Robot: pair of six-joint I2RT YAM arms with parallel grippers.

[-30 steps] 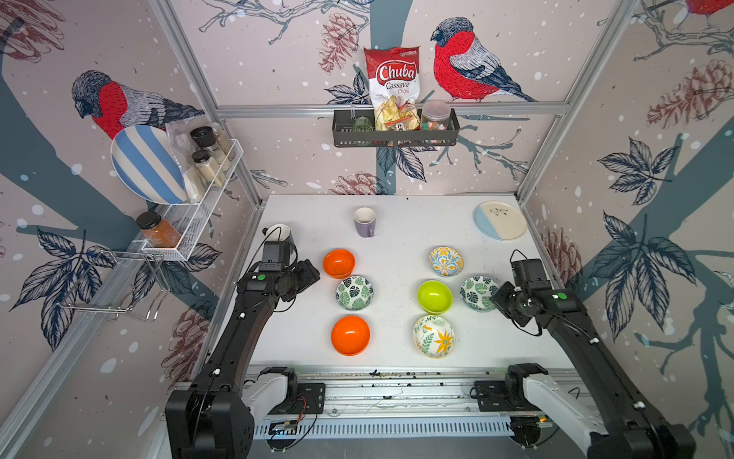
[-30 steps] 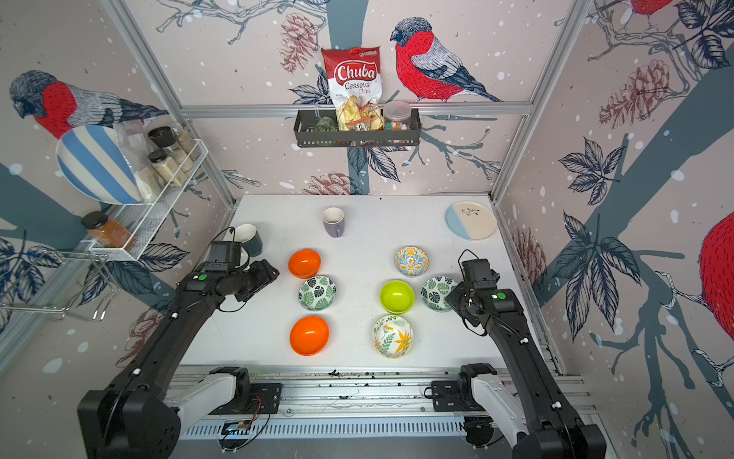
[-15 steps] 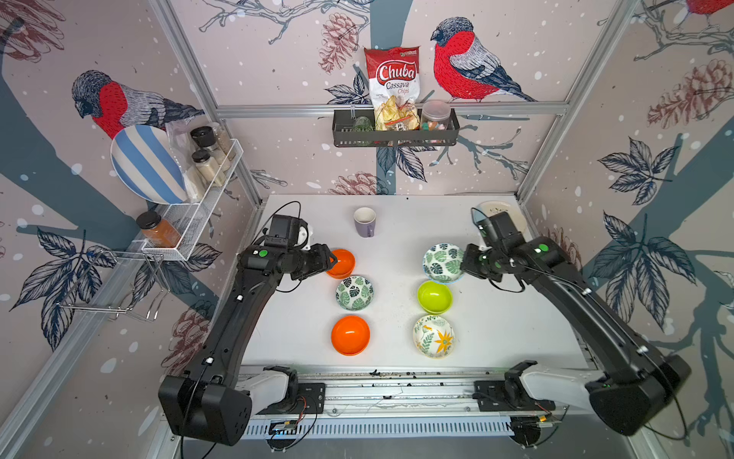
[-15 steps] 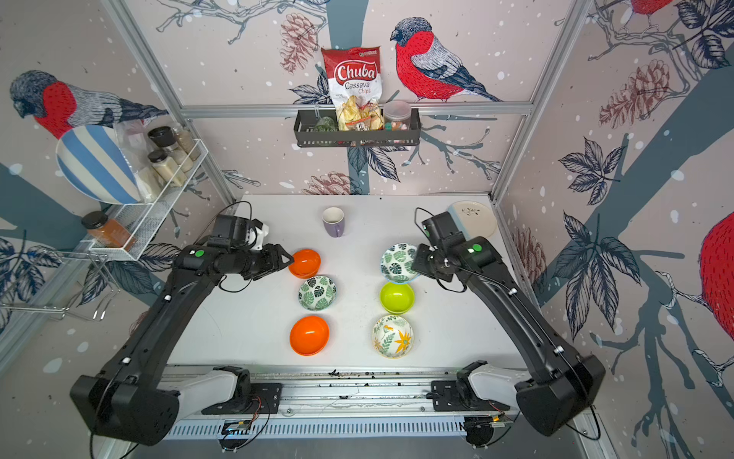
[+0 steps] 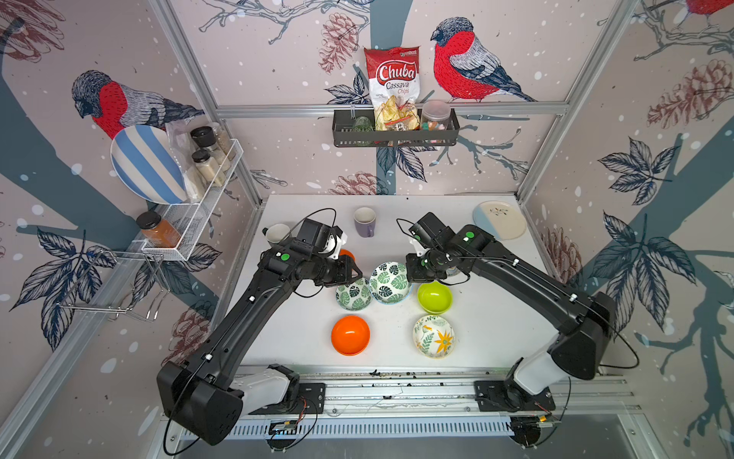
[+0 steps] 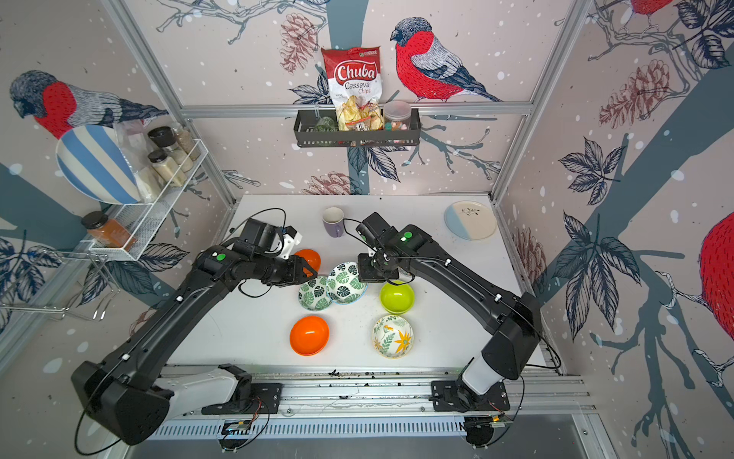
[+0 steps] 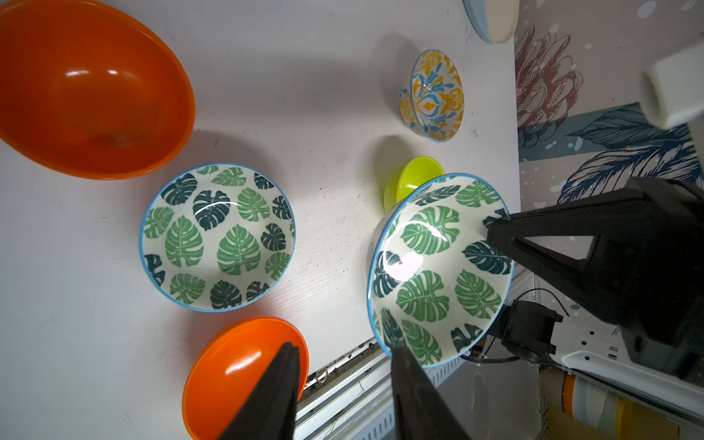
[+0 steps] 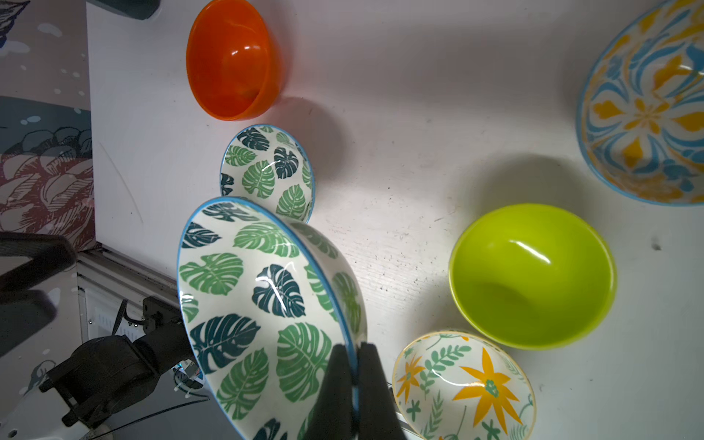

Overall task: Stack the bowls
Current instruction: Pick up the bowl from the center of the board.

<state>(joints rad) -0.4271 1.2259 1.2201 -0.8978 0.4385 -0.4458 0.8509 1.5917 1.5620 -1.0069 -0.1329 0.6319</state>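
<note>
My right gripper [image 8: 356, 354] is shut on the rim of a leaf-patterned bowl [image 5: 390, 282], held tilted above the table. It hangs just right of a second leaf bowl [image 5: 352, 295] that rests on the table. My left gripper [image 7: 343, 365] is open with nothing between its fingers. In both top views it hovers at the table leaf bowl's far left edge [image 6: 313, 294], in front of the far orange bowl [image 6: 310, 258]. A near orange bowl [image 5: 350, 334], a lime green bowl [image 5: 435, 297] and a yellow-flower bowl [image 5: 433, 336] sit apart. The yellow-blue bowl [image 7: 432, 95] lies under my right arm.
A purple mug [image 5: 364, 221] and a dark mug [image 5: 277, 233] stand at the back of the table. The blue-and-cream plate [image 5: 499, 219] lies at the back right corner. Wire racks hang on the left and back walls.
My right arm has lifted the leaf bowl from the right side and carried it leftward to the middle. My left gripper has moved from the table's left edge toward the centre, its jaws narrowing.
</note>
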